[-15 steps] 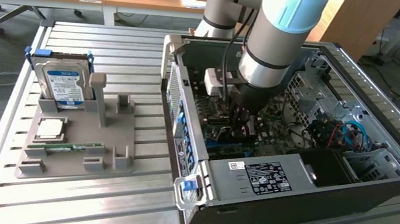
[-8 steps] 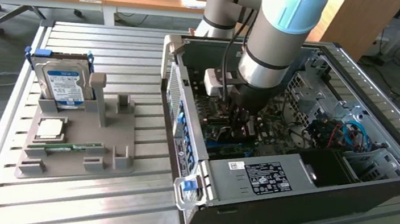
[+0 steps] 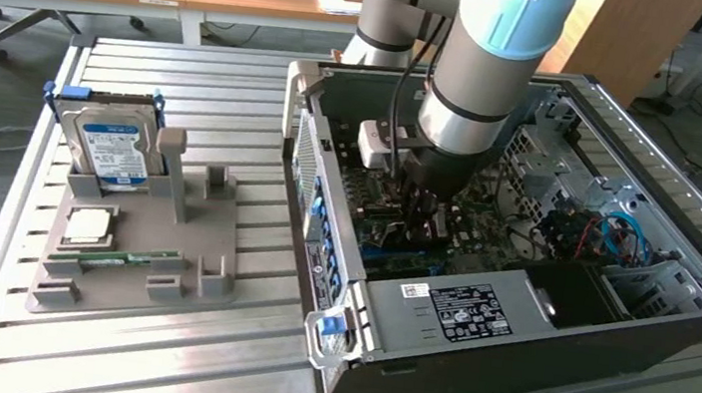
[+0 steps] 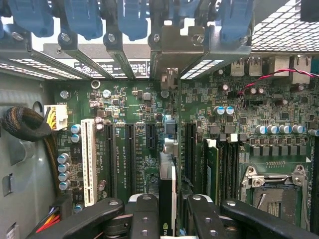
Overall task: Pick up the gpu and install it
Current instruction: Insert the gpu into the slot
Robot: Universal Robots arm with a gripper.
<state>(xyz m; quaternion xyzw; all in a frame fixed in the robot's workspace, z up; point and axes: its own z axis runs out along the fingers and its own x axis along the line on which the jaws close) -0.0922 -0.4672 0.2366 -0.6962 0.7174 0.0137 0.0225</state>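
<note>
The gripper (image 4: 167, 211) is down inside the open case (image 3: 504, 371), its fingers (image 4: 144, 211) closed narrowly on the gpu (image 4: 167, 184), which is seen edge-on between them. The gpu stands upright over the motherboard (image 4: 124, 107), in line with the black slots (image 4: 129, 154). Its far end reaches the metal bracket (image 4: 169, 79) below the blue latches (image 4: 79, 20). Whether it is seated in a slot cannot be told. A white slot (image 4: 88, 164) lies a few rows to one side and the CPU socket (image 4: 271, 184) to the other. On the bench (image 3: 169, 365), at the exterior view's left of the case, a grey stand (image 3: 180, 281) holds a hard drive (image 3: 115, 153) and a memory stick (image 3: 129, 258).
</note>
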